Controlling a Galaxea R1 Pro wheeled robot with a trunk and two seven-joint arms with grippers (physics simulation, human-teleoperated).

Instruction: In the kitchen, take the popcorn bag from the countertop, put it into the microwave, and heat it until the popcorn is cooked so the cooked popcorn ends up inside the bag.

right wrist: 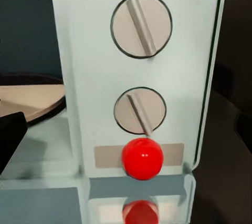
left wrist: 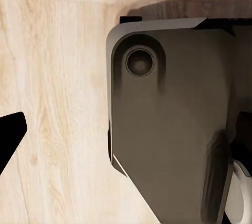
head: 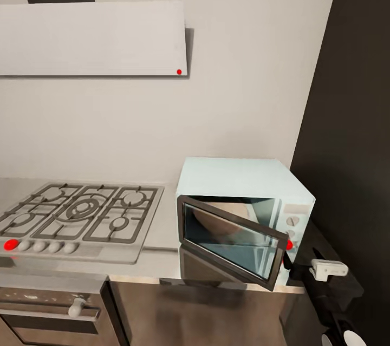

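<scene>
Right wrist view: the microwave (right wrist: 142, 103), 2 knobs, faces the right gripper; its opening perhaps unreadable.

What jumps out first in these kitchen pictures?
The pale mint microwave at the right of the steel countertop, its dark glass door swung partly open. Up close, its red dot glows below two round knobs. A gas hob sits to its left.

Right arm (head: 325, 281): dark links at lower right of the head view, white wrist piece pointing left. Right gripper: one dark fingertip (right wrist: 9, 137) at the wrist view's left edge. Left gripper: one dark fingertip (left wrist: 10, 137) at left edge; jaw spacing indeterminate.
</scene>
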